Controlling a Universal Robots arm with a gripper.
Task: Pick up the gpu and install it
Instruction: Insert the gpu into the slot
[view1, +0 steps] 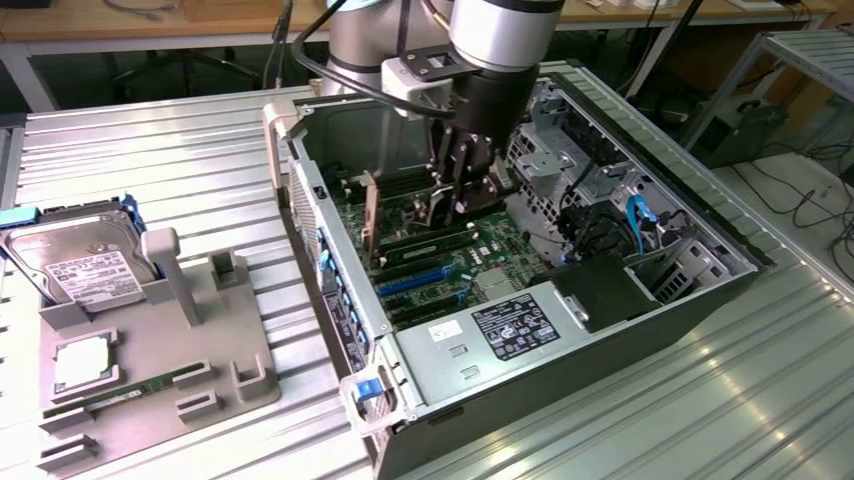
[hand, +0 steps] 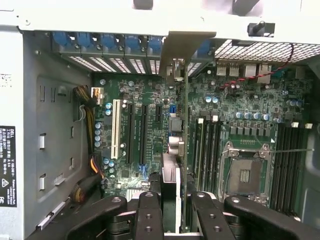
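Note:
The gpu (hand: 176, 145) is a thin dark card seen edge-on, standing upright over the motherboard (hand: 235, 107) inside the open computer case (view1: 694, 285). Its pale metal bracket (hand: 183, 50) reaches up to the row of rear slot openings with blue clips. My gripper (hand: 175, 212) is shut on the card's near end, one black finger on each side. In the exterior view the gripper (view1: 463, 200) reaches down into the middle of the case, just above the board. I cannot tell whether the card's edge sits in a slot.
Long black expansion slots (hand: 135, 132) and a white slot (hand: 116, 130) lie beside the card, and an empty CPU socket (hand: 247, 172) on its other side. A power supply (view1: 507, 330) fills the case's near end. At the exterior view's left, a grey tray (view1: 254, 385) holds a hard drive (view1: 80, 265) and a RAM stick (view1: 114, 395).

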